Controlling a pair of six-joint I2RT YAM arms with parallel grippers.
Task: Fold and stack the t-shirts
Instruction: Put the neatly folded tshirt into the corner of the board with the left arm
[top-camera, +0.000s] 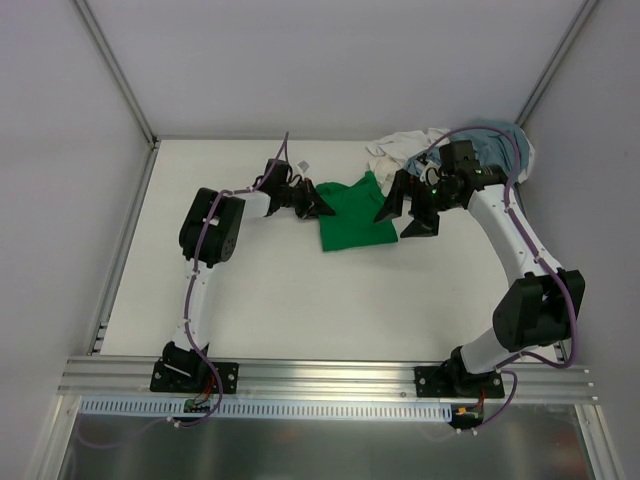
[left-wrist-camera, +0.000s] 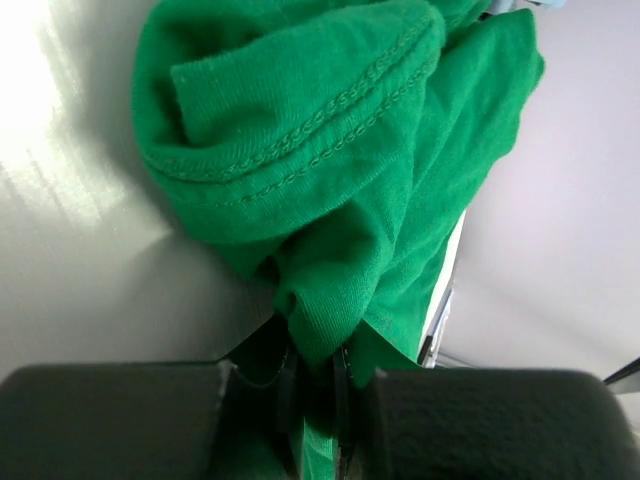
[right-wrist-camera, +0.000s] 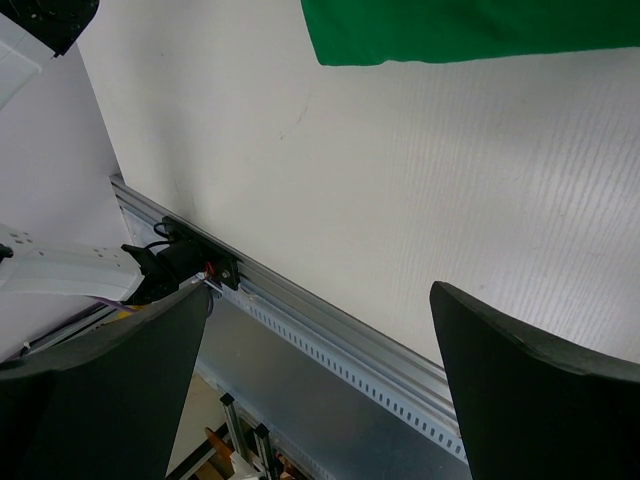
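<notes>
While tight in left pincer (left-wrist-camera: 315, 385), green t-shirt (left-wrist-camera: 300, 130).

Middle shirt (top-camera: 352, 215) lies on the table (top-camera: 260, 300) toward the far side, roughly centred between the two arms. The left gripper (top-camera: 322, 208) sits at the shirt's left edge with a bunched fold of it pinched between the fingers, and the right gripper (top-camera: 402, 220) sits at its right edge, jaws spread; it is not touching the shirt. Heap of shirts (top-camera: 400, 152) lies in the far right corner, behind the right gripper and near the middle shirt's far right end; both arm bases stand on the rail (top-camera: 330, 375) along the near edge.
</notes>
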